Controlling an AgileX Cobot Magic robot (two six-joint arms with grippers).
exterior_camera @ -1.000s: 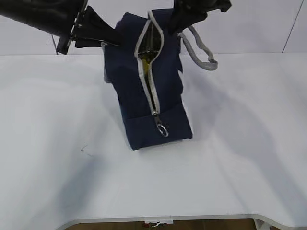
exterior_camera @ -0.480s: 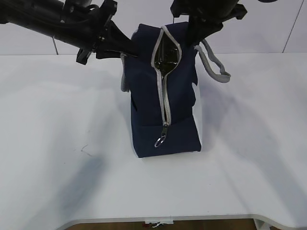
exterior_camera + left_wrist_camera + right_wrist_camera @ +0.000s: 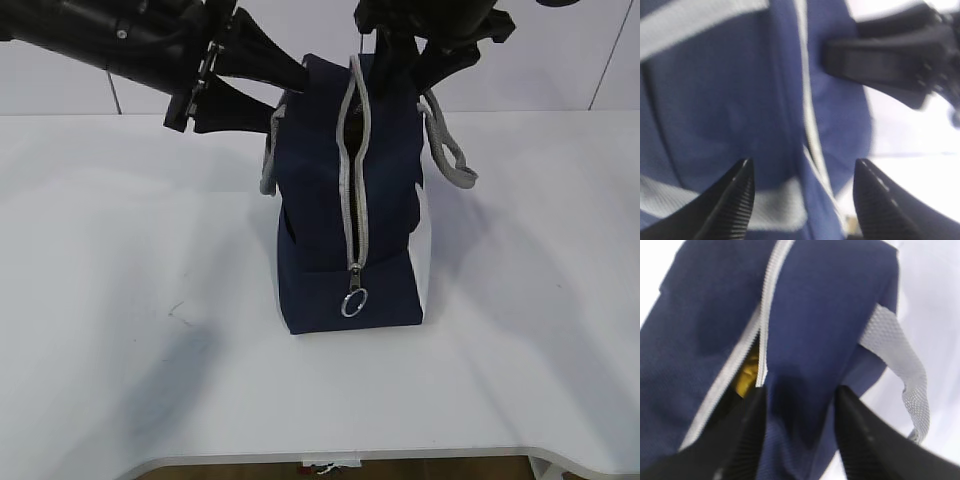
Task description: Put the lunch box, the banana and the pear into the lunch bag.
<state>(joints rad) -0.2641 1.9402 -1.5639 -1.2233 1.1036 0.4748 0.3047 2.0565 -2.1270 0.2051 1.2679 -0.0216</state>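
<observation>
The navy lunch bag (image 3: 330,200) stands upright on the white table (image 3: 120,300). Its grey zipper is open, with the ring pull (image 3: 354,303) hanging at the near end. My left gripper (image 3: 295,85) is open at the bag's upper left edge (image 3: 802,162), with blue fabric (image 3: 715,100) between its fingers. My right gripper (image 3: 405,70) is open and straddles the bag's upper right wall (image 3: 800,390). Something yellow (image 3: 747,372) shows through the zipper gap; I cannot tell whether it is the banana or the pear. The lunch box is hidden.
A grey handle (image 3: 450,150) hangs off the bag's right side and another (image 3: 268,160) off its left. The right gripper's body shows in the left wrist view (image 3: 890,55). The table's front edge (image 3: 340,455) runs along the bottom.
The bag has swung from tilted to upright and shifted right. The zipper gap at the top has narrowed. Both grippers have moved right with it.
</observation>
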